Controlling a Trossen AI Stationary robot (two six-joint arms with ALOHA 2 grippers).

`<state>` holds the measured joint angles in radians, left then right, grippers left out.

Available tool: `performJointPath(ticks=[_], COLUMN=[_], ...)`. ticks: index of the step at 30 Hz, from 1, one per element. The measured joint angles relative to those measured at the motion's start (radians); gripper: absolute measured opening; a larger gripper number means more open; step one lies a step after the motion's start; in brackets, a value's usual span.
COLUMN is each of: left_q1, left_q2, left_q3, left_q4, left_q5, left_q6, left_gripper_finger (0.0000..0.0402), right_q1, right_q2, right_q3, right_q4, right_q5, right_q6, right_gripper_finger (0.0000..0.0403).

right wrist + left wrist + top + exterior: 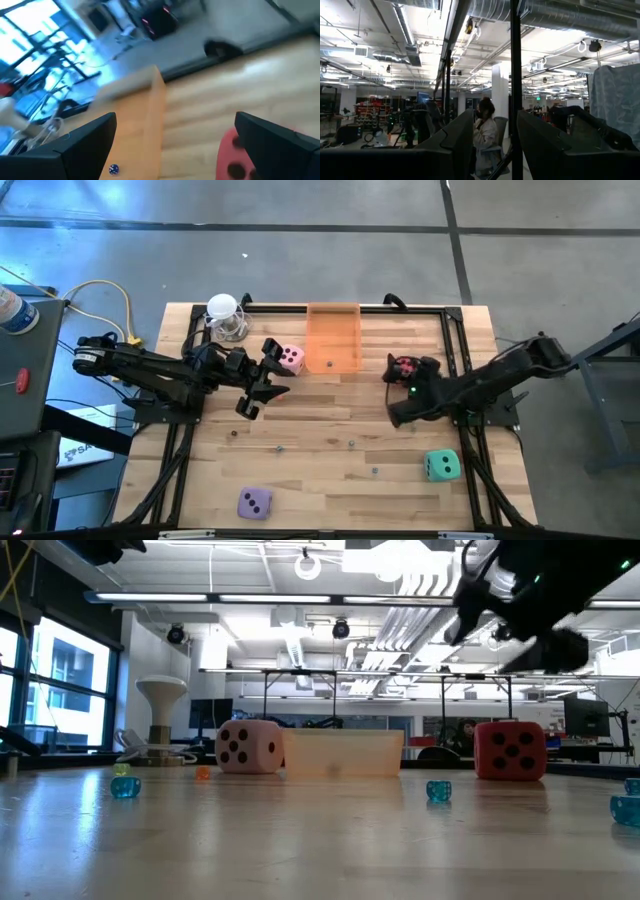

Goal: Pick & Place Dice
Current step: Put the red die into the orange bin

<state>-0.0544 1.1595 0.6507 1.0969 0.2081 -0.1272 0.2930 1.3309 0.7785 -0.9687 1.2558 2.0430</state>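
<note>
Judging only one small blue die binned so far: pink die (291,358) beside orange bin (333,337), red die (405,367) under wide-open right gripper (393,369), teal die (441,465) and purple die (254,502) well apart, left gripper (270,372) partly parted, empty.

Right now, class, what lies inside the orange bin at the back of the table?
The orange bin holds one small dark blue die, near its front. Its translucent walls blur anything else.
</note>
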Motion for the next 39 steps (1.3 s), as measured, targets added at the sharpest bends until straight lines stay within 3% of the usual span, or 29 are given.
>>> performJointPath(ticks=[4,9,19,24,27,29,31,36,39], left_q1=[0.000,0.000,0.000,-0.003,0.007,0.013,0.006,-0.029,-0.041], left_q2=[0.000,0.000,0.000,-0.001,-0.008,-0.031,-0.053,-0.092,-0.103], left_q3=[0.000,0.000,0.000,0.002,0.002,0.002,0.002,0.002,0.002], left_q4=[0.000,0.000,0.000,-0.049,-0.132,-0.277,-0.411,-0.615,-0.662], left_q5=[0.000,0.000,0.000,0.060,0.145,0.136,0.009,-0.470,-0.600], left_q6=[0.000,0.000,-0.002,-0.161,-0.086,0.004,0.090,0.162,0.163], left_gripper_finger=[0.0148,0.0148,0.0148,0.0148,0.0148,0.0148,0.0148,0.0148,0.0148], right_q1=[0.051,0.063,-0.045,-0.062,-0.074,-0.084,-0.093,-0.111,-0.127], right_q2=[-0.071,-0.098,-0.076,-0.041,-0.008,0.014,0.033,0.077,0.102], right_q3=[0.030,0.042,0.042,0.042,0.042,0.042,0.042,0.042,0.042], right_q4=[-0.042,-0.046,-0.277,-0.256,-0.248,-0.247,-0.244,-0.224,-0.201], right_q5=[-0.016,-0.118,-0.378,-0.418,-0.420,-0.422,-0.421,-0.421,-0.422], right_q6=[-0.140,-0.252,-0.112,-0.101,-0.101,-0.095,-0.084,-0.074,-0.073], right_gripper_finger=[0.0400,0.0400,0.0400,0.0400,0.0400,0.0400,0.0400,0.0400,0.0400])
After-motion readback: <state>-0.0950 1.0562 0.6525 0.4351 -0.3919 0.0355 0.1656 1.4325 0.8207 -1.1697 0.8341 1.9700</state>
